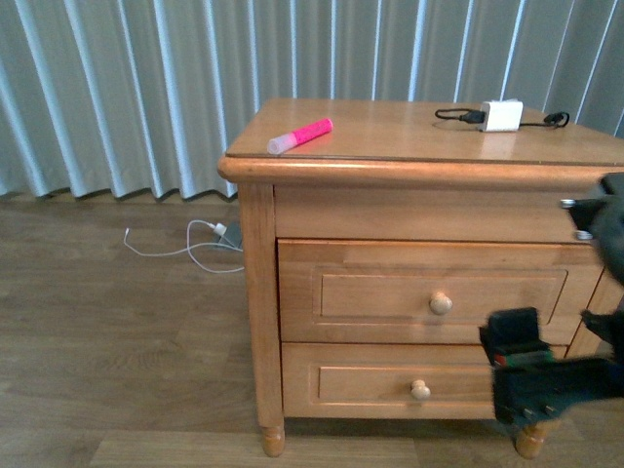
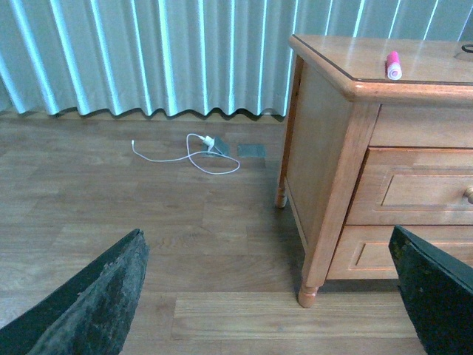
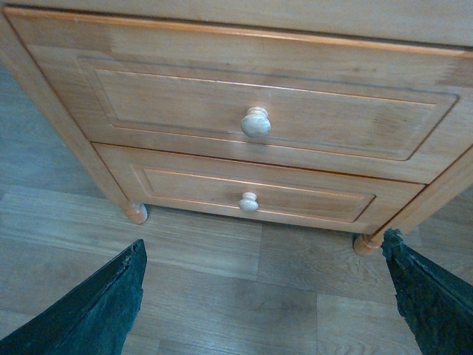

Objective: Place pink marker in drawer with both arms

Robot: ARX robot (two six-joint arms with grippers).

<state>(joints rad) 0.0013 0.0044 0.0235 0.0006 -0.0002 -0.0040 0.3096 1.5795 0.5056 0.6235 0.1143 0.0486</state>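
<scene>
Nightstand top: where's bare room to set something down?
Bare: middle of the honey-coloured wooden nightstand top, between the neon-pink cylindrical marker front-left and the white charger block; plus the front-right strip. Crowded: back-right, around that block and its black cable.

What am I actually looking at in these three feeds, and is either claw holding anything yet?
It is a two-armed robot. The front view looks out from its body at a honey-coloured wooden nightstand; the black bulk low on the right is its right arm. On top lie the short neon-pink cylindrical marker and a white charger block with a black cable. Both drawers are shut, including the taller upper drawer. The other two pictures come from cameras on the wrists: the left gripper and right gripper each show as two dark fingers spread wide, open and holding nothing.
</scene>
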